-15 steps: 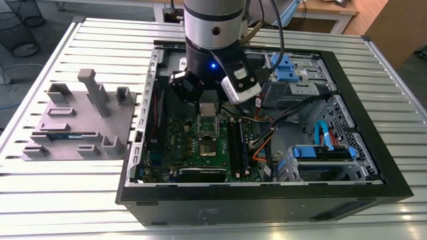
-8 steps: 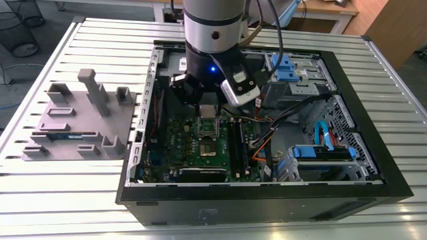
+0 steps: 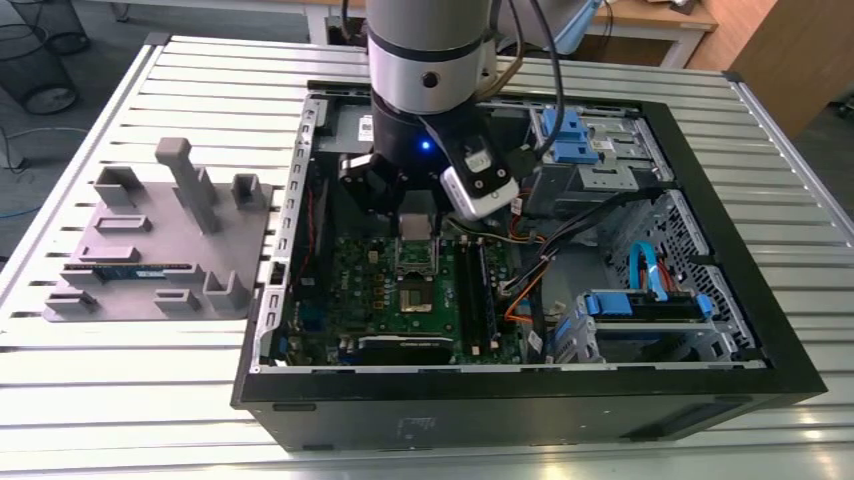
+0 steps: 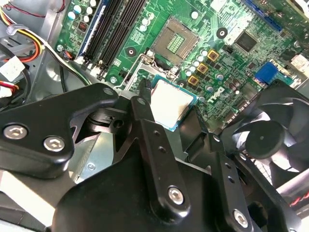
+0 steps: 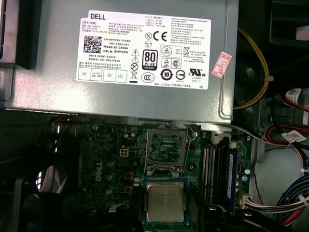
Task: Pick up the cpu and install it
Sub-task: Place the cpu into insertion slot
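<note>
arm reaching straight down into the open pc case (image 3: pixel 534 400), black gripper (image 3: pixel 418 225) fingers (image 4: pixel 145 108) clamped either side of the cpu (image 4: pixel 171 102), flat square chip, matte silver lid, blue edge, open socket (image 5: pixel 166 147) just past the fingertips

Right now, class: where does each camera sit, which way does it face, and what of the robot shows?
Exterior view: high off the arm, looking down into the open computer case; the arm shows.
Second wrist view: on the wrist, looking past the gripper onto the motherboard.
First wrist view: on the wrist, facing the power supply and socket.
Both wrist views share the gripped cpu and the socket.
</note>
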You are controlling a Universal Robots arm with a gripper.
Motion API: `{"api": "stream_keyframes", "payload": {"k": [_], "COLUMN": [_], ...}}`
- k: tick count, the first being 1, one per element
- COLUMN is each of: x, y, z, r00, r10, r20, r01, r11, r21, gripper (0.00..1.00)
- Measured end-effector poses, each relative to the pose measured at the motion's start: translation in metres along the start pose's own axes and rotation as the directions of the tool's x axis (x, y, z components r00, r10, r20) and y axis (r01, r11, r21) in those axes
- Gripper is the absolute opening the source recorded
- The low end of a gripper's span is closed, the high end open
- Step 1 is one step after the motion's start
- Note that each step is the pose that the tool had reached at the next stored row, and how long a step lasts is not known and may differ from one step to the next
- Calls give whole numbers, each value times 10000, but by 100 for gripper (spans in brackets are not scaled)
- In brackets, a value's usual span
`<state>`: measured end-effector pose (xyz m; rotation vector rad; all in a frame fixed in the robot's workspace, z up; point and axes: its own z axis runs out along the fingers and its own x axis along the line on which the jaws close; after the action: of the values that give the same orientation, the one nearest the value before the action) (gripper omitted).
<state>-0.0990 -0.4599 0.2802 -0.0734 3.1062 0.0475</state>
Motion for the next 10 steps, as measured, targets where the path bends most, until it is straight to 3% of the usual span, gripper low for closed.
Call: {"api": "stream_keyframes", "payload": {"k": [10], "x": [4], "y": [-33], "z": [81], "r00": [10000], "r10": [0], "r20": [0], "r01": [0], "r11": [10000], "r21": [1], "gripper": [47]}}
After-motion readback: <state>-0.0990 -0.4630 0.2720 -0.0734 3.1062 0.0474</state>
